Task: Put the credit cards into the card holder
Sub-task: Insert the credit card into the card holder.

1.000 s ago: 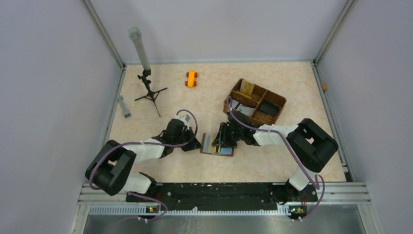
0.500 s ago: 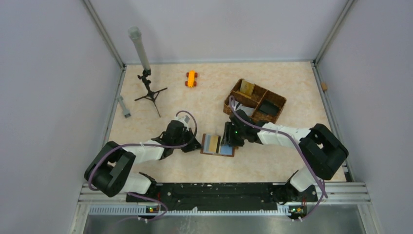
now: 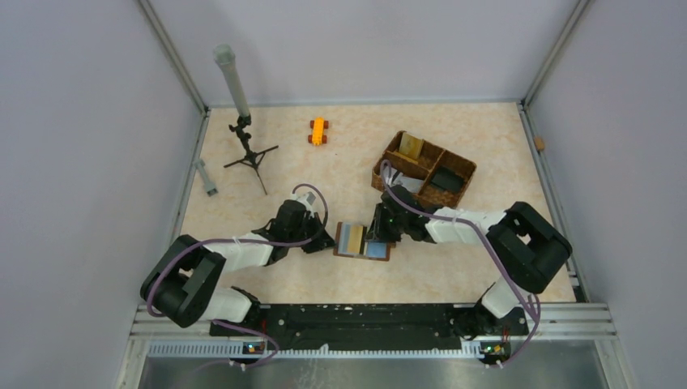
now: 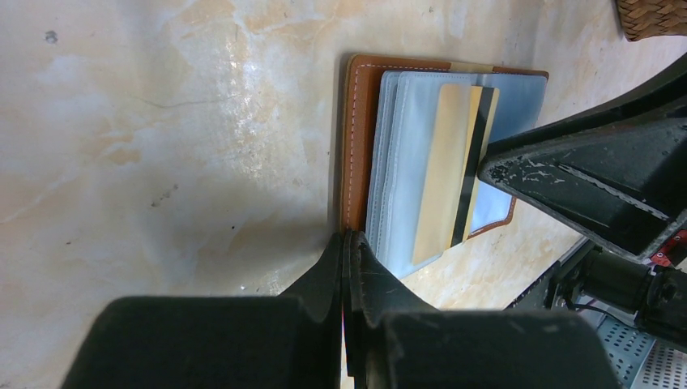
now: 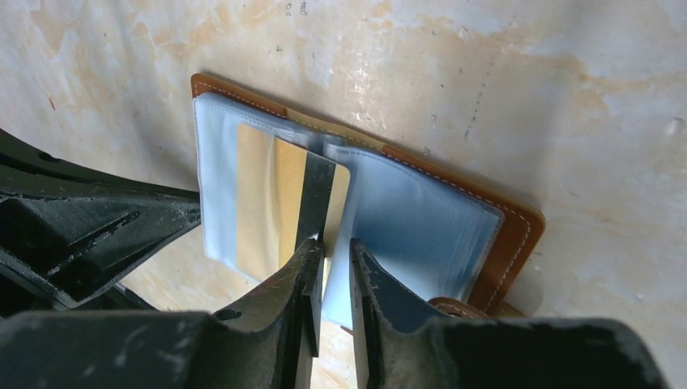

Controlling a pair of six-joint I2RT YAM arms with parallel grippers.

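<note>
My right pincer (image 5: 332, 255) has narrowed at the gold card (image 5: 285, 190), part-tucked in the card holder (image 5: 413, 227), perhaps pinching it; left pincer (image 4: 349, 241) pressed together.

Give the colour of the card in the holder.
The card is gold with a black stripe; clearest in the right wrist view.

The card holder (image 3: 356, 241) is closed in on 2 sides, its left edge being blocked by the left gripper (image 4: 348, 237) and its right half being overhung by the right gripper (image 5: 330, 247); only its near and far edges are left free. Just behind the right arm the way is barred by a woven basket (image 3: 458, 188), whereas bare table (image 3: 421, 275) is left in front. Farther back on the left, room is taken by a tripod (image 3: 249, 154) and an orange toy (image 3: 318, 130).
</note>
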